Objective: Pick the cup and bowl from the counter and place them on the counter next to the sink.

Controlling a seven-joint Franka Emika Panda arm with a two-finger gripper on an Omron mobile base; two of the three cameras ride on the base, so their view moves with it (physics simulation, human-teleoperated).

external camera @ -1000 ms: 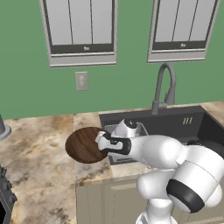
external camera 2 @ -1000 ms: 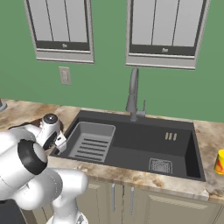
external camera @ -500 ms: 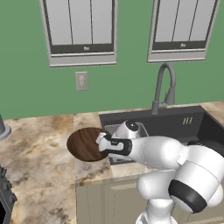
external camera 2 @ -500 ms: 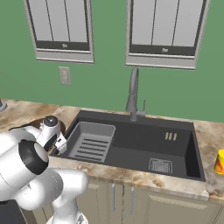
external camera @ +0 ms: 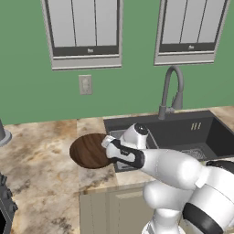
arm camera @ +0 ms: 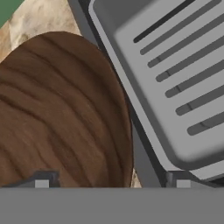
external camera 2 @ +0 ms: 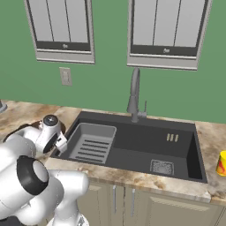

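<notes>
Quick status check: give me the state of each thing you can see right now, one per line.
bowl: upright on the counter just left of the sink, not held.
cup: upright on the counter right of the sink.
hand: open, fingertips straddling the bowl's rim.
faucet: no water running.
sink: holds a grey rack, no dishes in it.

Your two base cameras look forward and down from behind at the dark recessed sink [external camera: 183, 135] [external camera 2: 137, 143], while your hand camera peers closely past its fingertips [arm camera: 41, 179].
</notes>
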